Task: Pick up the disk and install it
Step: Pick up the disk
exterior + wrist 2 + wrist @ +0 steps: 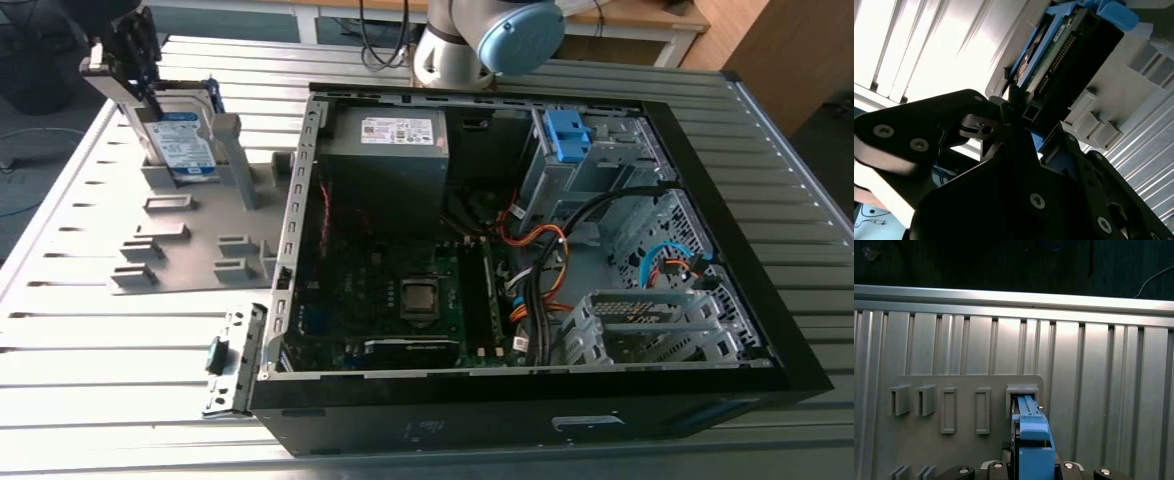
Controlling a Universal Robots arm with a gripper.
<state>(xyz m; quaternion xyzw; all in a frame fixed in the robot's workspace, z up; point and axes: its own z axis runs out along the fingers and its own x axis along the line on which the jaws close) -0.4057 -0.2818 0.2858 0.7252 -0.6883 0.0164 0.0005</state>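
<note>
Take the open computer case [534, 405] on the ribbed aluminium table [94, 340] as your reference. On the exterior view's left of the case, just beside its metal rim, lies a grey fixture plate [174, 235] with rows of raised slots. The disk [184, 140] stands on edge in a slot of that plate, level with the case's power-supply end. It is outside the case and apart from it.

Identify the disk as follows:
- It is a flat, rectangular, silver-grey drive.
- Its broad face carries a white and blue label and is turned toward the exterior camera.
- A blue plastic carrier frame runs along its edges.
- In the second wrist view you see the other face of the disk [1056, 55], a green circuit board with a row of solder points, bordered by the blue frame.
- In the first wrist view the disk [1031, 440] appears edge-on, with its far end seated in a raised slot of the plate.

The gripper [134, 85] is at the upper end of the disk, on the side away from the case, and straddles the blue frame. You cannot tell whether it is clamped on the disk or standing open around it.

Inside the case you see the grey power supply [387, 150], the motherboard [400, 290], a blue bracket [567, 135] and orange cables [541, 240]
</note>
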